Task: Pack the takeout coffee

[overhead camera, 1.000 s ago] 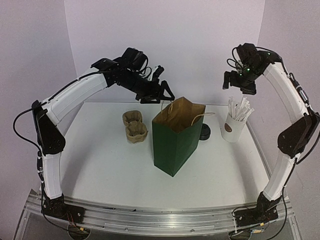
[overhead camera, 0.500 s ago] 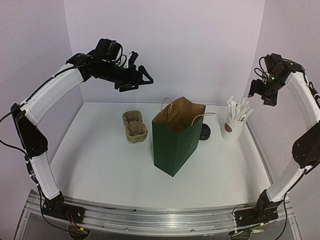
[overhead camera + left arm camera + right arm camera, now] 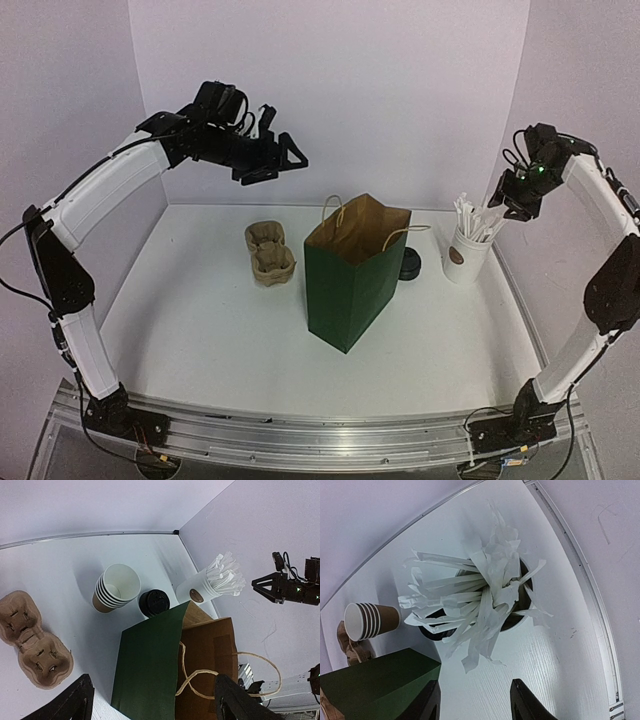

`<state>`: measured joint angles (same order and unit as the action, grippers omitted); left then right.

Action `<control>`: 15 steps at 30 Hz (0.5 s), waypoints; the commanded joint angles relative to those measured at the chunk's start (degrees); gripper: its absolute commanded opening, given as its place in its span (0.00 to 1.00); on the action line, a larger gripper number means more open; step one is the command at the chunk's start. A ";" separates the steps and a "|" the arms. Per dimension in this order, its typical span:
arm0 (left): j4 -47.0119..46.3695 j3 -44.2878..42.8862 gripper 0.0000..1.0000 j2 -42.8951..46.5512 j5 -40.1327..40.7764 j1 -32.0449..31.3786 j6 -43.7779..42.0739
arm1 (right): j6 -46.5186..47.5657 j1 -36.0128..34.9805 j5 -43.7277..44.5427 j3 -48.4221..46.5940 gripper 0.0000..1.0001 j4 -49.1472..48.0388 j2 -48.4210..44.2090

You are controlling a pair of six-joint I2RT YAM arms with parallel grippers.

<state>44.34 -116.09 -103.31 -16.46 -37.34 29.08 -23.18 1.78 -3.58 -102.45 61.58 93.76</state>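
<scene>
My right gripper [image 3: 475,690], half-parted and empty, hangs over the paper-wrapped sticks [image 3: 480,595]; dropping here would snag them, not the stacked black lids [image 3: 154,602]. My left gripper [image 3: 154,682] gapes wide, empty.

Operator: State the bag count.

Technician: One green paper bag [image 3: 350,285], fitted with two twine handles [image 3: 410,231].

Operator: Carrier trays?

Technician: One pulp carrier tray [image 3: 268,252]. It has two wells [image 3: 42,662].

Operator: Cups?

Technician: One white cup [image 3: 466,260], and one nested stack of brown paper cups [image 3: 112,587]. The rims overlap closely in both wrist views, so the stack appears to hold five.

Operator: Lids?

Technician: One stack of black domed lids [image 3: 154,602].

Operator: Contents of the white cup?

Technician: Paper-wrapped sticks [image 3: 485,600], more than ten, bundled together in that single cup.
</scene>
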 commanded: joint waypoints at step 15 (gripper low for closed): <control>-1.80 -3.08 0.81 -3.18 -1.27 -0.10 -0.07 | 0.50 -0.02 -1.02 -0.79 0.20 -3.19 5.15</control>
<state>43.86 -116.11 -105.62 -16.91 -37.34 29.08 -22.71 1.79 -4.33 -102.45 59.53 98.52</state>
